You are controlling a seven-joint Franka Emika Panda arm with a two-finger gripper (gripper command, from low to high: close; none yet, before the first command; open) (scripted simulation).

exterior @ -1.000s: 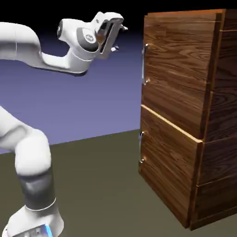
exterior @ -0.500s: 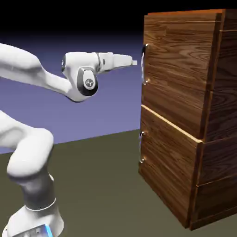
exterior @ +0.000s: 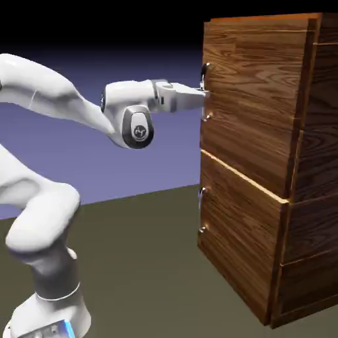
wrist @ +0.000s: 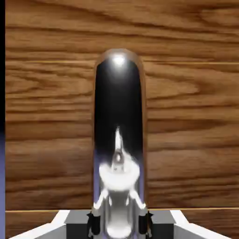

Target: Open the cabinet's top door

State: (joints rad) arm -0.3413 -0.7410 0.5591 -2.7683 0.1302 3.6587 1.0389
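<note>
Over the last second the arm swung its hand down to level and reached right, until the fingers, first well apart from the top door's handle, closed on it. The top door shifted slightly left.

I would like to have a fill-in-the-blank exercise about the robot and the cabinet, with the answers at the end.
The gripper is closed on the ____ of the top door. The cabinet is made to look like ____. Below the top door there is the ____ door, which has its own handle. In the exterior view, the arm is coloured ____.

Missing words: handle; wood; lower; white
</note>
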